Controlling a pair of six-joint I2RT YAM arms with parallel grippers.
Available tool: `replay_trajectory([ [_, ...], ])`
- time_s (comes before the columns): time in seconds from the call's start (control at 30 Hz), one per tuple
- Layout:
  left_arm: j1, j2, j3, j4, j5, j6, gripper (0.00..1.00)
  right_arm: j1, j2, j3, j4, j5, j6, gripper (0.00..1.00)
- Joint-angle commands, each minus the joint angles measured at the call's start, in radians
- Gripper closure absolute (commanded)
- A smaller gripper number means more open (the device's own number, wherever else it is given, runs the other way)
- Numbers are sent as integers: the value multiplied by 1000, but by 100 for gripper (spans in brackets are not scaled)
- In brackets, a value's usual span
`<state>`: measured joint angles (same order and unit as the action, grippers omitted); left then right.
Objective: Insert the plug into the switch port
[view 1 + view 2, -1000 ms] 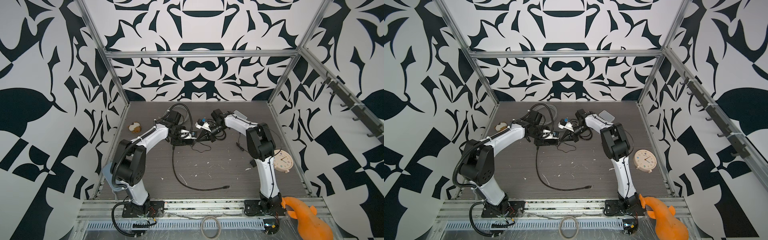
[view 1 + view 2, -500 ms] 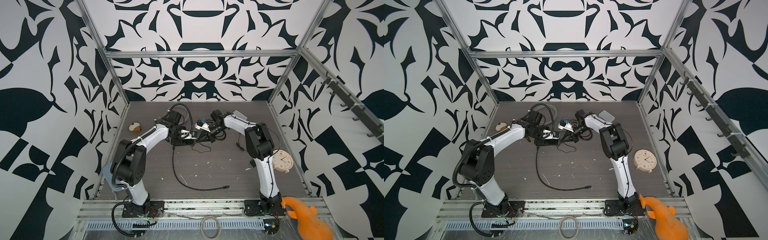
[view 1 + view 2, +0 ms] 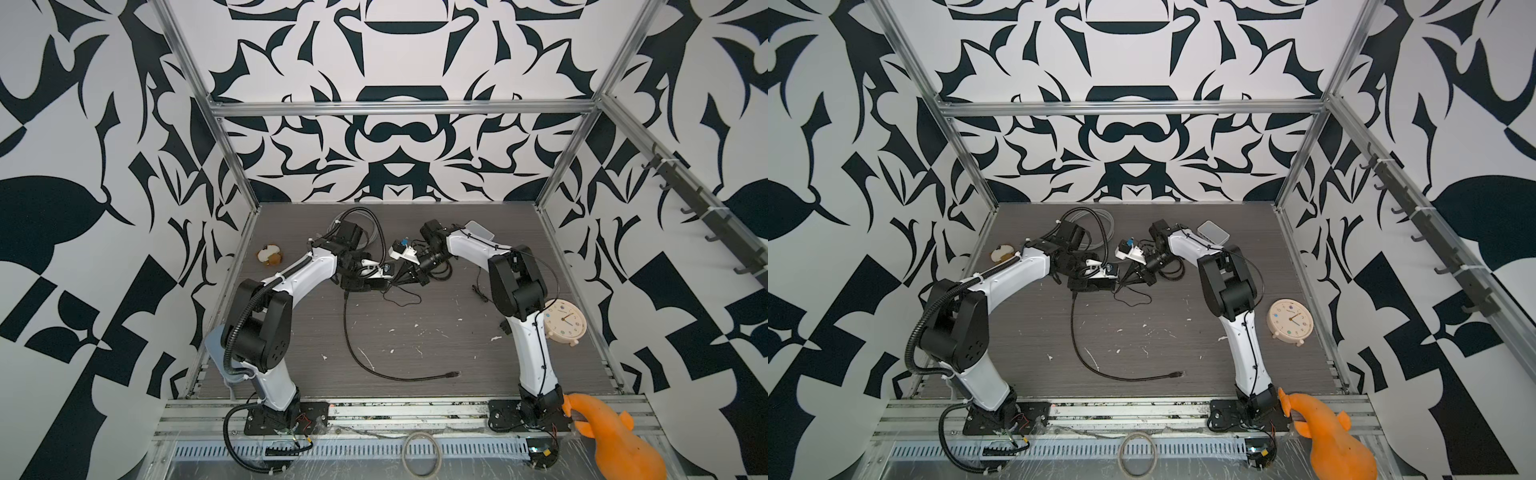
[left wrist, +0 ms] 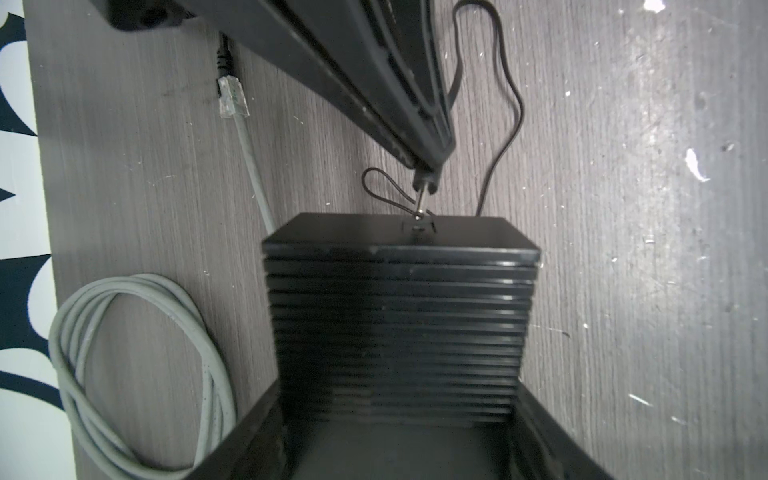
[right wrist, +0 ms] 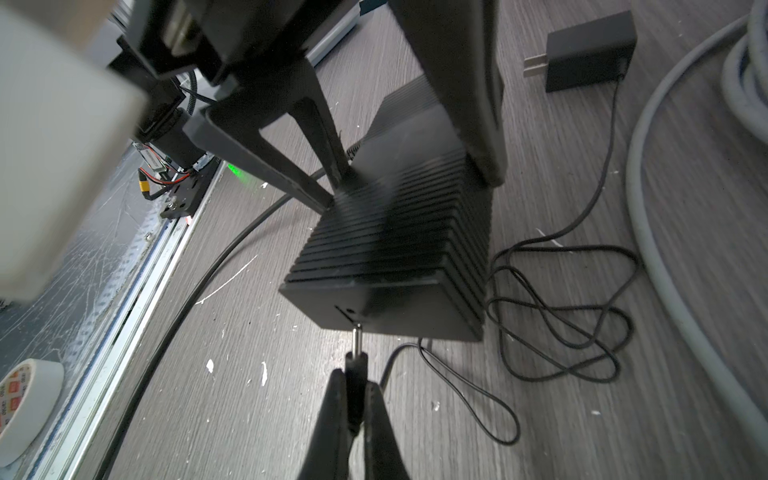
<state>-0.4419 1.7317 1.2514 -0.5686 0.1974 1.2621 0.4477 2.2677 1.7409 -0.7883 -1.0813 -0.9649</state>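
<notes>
Jaws at left: the left jaws are standing wide and clamping the long sides of the black ribbed metal switch box [image 5: 395,249], holding it up above the grey wood-grain counter [image 5: 257,340].
Switch port: the small dark port opening [image 5: 350,311] is sitting in the box's plain end face, which is facing the other arm; nothing is seated in it yet.
Plug: the slim black barrel plug with a bare metal pin [image 5: 356,349] is pointing at that face. Its tip is sitting just beside the opening rather than lined up with it. Whether it is touching the face I cannot tell.
Jaws at right: the right jaws are pinching fully closed on the plug's black sleeve, with the pin sticking out ahead of them.
Cord: the thin black cord [image 4: 519,108] is lying slack in loops beside the box, so it is probably not tugging on the plug.
Doing it well: by my reading, the pin is needing a small sideways correction and a squaring to the face before any push. After that comes a slow, straight feed along the pin's axis, with the left jaws bracing the box.
Risk: pushing off-centre is risking a bent pin or a shifting box.
</notes>
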Motion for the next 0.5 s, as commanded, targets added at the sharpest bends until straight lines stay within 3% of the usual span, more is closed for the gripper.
replay_trajectory([
  [0.0,-3,-4,0,-10,13,27,54,8,-34,17,-13,-31,-3,100],
  [0.47,-11,-9,1,-11,16,23,54,10,-23,49,-11,-43,20,100],
])
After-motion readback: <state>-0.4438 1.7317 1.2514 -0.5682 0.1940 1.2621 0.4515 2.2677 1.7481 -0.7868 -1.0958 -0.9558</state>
